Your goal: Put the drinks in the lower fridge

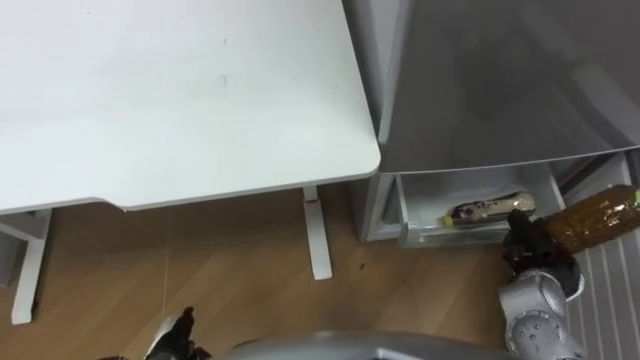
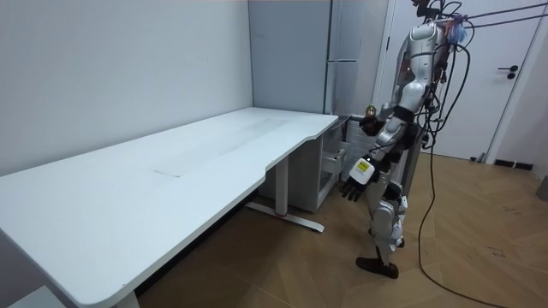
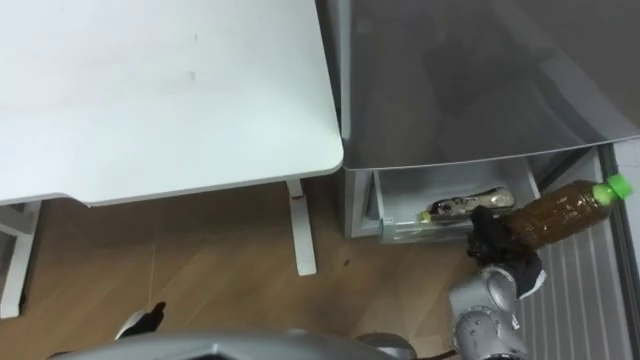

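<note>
While the robot stands by the fridge (image 3: 470, 80) at the end of the table (image 3: 150, 90), a brown bottle (image 3: 555, 215) is in its right hand (image 3: 495, 242). The fingers are curled tight round the bottle's bottom end. The bottle lies tilted, with its green cap pointing up and to the right. In the left eye view the cap is cut off by the edge. The bottle hangs just to the right of the open drawer (image 3: 420, 187) at the foot of the fridge.

Another bottle (image 3: 465, 207) lies flat in that drawer. Both ends of it show, and what is in it is hard to tell. A white ribbed part sits under the held bottle, but it runs off the edge.

The left hand (image 2: 354, 182) hangs low by the robot's side, fingers loose, holding nothing. A small dark bit of it peeks in at the bottom of the eye views.
</note>
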Tool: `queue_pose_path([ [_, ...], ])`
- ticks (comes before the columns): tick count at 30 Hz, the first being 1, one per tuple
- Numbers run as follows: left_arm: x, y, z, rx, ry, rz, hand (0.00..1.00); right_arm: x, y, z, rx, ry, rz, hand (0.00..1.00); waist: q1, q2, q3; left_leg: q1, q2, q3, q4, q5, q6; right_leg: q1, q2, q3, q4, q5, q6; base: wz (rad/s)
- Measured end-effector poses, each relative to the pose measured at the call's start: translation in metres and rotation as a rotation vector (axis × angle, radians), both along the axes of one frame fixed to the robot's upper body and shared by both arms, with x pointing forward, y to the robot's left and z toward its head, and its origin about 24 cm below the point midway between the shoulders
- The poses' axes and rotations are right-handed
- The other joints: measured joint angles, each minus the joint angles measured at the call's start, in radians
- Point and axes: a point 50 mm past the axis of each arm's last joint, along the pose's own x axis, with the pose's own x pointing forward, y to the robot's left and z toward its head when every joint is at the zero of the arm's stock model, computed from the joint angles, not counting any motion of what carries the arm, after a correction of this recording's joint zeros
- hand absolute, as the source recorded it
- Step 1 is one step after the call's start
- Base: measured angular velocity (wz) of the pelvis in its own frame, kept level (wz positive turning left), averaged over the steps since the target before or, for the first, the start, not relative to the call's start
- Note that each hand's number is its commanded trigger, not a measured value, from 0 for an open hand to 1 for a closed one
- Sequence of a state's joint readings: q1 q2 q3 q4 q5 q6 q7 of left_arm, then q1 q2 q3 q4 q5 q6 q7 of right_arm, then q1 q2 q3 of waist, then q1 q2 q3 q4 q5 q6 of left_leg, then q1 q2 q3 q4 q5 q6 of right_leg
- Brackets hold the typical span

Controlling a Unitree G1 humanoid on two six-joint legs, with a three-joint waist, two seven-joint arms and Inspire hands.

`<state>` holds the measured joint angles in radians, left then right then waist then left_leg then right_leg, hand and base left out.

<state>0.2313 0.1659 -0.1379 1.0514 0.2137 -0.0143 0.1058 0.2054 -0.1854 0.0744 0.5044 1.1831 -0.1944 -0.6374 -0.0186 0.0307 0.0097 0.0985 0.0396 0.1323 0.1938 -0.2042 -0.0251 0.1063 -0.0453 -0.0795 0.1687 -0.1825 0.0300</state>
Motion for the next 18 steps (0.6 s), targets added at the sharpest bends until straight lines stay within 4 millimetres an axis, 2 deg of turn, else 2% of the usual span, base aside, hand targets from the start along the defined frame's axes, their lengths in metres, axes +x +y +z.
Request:
queue_pose_path([
  [5,-0.013,0.0,-0.001,-0.017,0.015,0.099,0.0,-0.01,-0.002,-0.009,0.102,-0.012,-0.105,1.0,-0.001,0.014,-0.0027,-0.004,-0.001,-0.002,0.004,0.0,0.0,-0.004,-0.001,-0.002,0.006,-0.01,-0.002,0.01],
  [12,-0.024,-0.001,-0.001,-0.027,0.032,0.143,0.0,-0.008,-0.001,-0.012,0.223,-0.124,-0.183,1.0,0.026,0.018,-0.0034,-0.024,-0.001,-0.01,0.011,0.0,0.0,-0.024,-0.004,-0.015,0.018,-0.015,-0.004,0.03],
  [18,-0.028,0.001,-0.001,-0.023,0.047,0.16,0.0,-0.001,0.0,-0.014,0.288,-0.219,-0.212,1.0,0.028,0.019,-0.0045,-0.036,-0.003,-0.032,0.016,0.0,0.0,-0.019,-0.005,-0.037,0.016,-0.015,-0.004,0.11],
])
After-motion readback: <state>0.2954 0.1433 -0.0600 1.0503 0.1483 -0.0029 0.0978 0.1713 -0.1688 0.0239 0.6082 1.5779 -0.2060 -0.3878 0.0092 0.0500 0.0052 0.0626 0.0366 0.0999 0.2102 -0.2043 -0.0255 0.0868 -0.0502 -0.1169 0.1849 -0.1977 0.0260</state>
